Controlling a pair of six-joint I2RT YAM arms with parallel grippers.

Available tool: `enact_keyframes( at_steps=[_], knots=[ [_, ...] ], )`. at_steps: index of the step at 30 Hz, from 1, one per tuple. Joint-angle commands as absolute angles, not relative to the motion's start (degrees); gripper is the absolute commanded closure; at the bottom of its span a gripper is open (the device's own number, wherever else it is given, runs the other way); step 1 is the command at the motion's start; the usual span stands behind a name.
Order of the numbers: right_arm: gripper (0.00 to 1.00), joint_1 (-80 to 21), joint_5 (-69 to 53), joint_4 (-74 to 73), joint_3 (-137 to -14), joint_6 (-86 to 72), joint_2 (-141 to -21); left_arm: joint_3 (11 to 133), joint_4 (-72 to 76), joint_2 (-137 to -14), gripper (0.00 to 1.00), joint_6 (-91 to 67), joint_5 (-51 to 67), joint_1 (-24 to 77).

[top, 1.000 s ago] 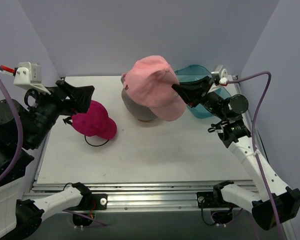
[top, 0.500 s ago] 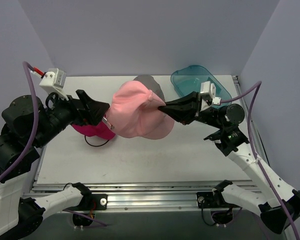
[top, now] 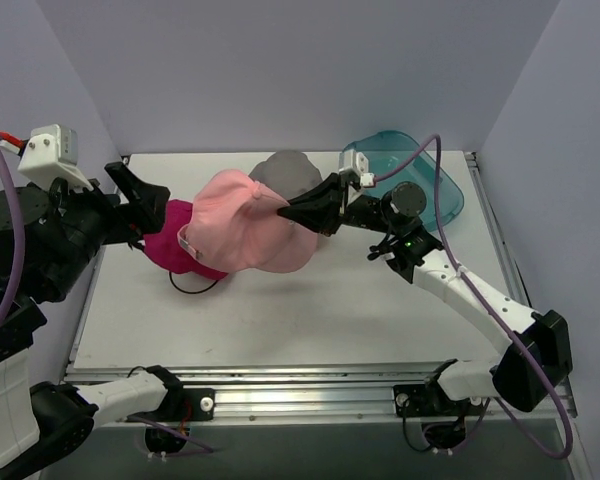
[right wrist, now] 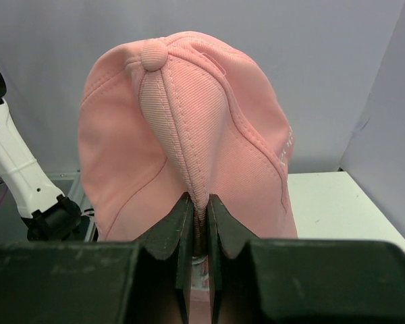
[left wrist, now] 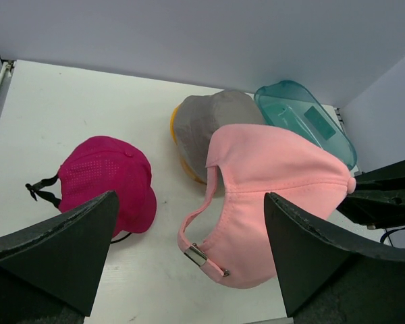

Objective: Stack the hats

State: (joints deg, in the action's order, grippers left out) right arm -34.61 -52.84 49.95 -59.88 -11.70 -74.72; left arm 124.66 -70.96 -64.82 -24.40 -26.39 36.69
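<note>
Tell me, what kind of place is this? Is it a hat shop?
Probably a robot test bench, not a shop. The left arm and right arm are mounted at the edge of a white table boxed in by plain walls, and the right gripper pinches a pink cap.

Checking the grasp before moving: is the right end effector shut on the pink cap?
Shut on it: the right end effector pinches a fold of the pink cap, fingers nearly touching.
</note>
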Motion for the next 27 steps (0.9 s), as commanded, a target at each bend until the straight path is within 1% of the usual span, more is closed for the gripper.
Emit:
enact_keyframes(
  at_steps=[1,5,8,10,11,12,17,21,24,27],
  knots=[
    [1.00,-34.98,-56.33,58.80,-65.56,-11.16,-75.49,124.20,-74.61,-65.57,0.03,-23.55,-25.78,36.56],
    [1.00,-33.40,-58.88,61.87,-63.29,-11.69,-74.19,120.77,-72.78,-64.78,0.01,-24.26,-16.81,36.47],
    [1.00,-31.12,-61.69,62.84,-60.74,-12.13,-71.46,120.41,-71.98,-65.56,0.00,-24.26,-14.77,36.47],
    [1.00,-29.02,-62.92,65.02,-58.29,-12.91,-69.10,120.50,-71.63,-66.18,0.00,-24.43,-10.74,36.47],
    [1.00,-28.13,-63.10,65.47,-57.58,-13.35,-68.39,120.32,-71.54,-66.62,0.06,-24.52,-9.24,36.47],
    [1.00,-27.34,-63.37,66.00,-56.96,-13.88,-67.60,119.97,-71.28,-66.71,0.07,-24.78,-6.79,36.47],
    [1.00,-24.52,-65.82,70.57,-54.94,-19.32,-65.74,115.76,-67.86,-64.08,0.10,-25.31,-4.05,36.30],
    [1.00,-24.52,-66.27,73.38,-54.32,-22.58,-65.21,112.07,-66.09,-63.63,0.16,-25.84,-0.71,36.21],
    [1.00,-24.52,-66.79,78.56,-53.09,-26.09,-64.78,110.83,-66.62,-63.90,0.18,-25.58,-2.54,36.12],
    [1.00,-24.52,-66.10,78.93,-52.47,-26.28,-64.42,108.73,-64.69,-63.63,0.19,-25.49,-1.41,35.77]
  ],
)
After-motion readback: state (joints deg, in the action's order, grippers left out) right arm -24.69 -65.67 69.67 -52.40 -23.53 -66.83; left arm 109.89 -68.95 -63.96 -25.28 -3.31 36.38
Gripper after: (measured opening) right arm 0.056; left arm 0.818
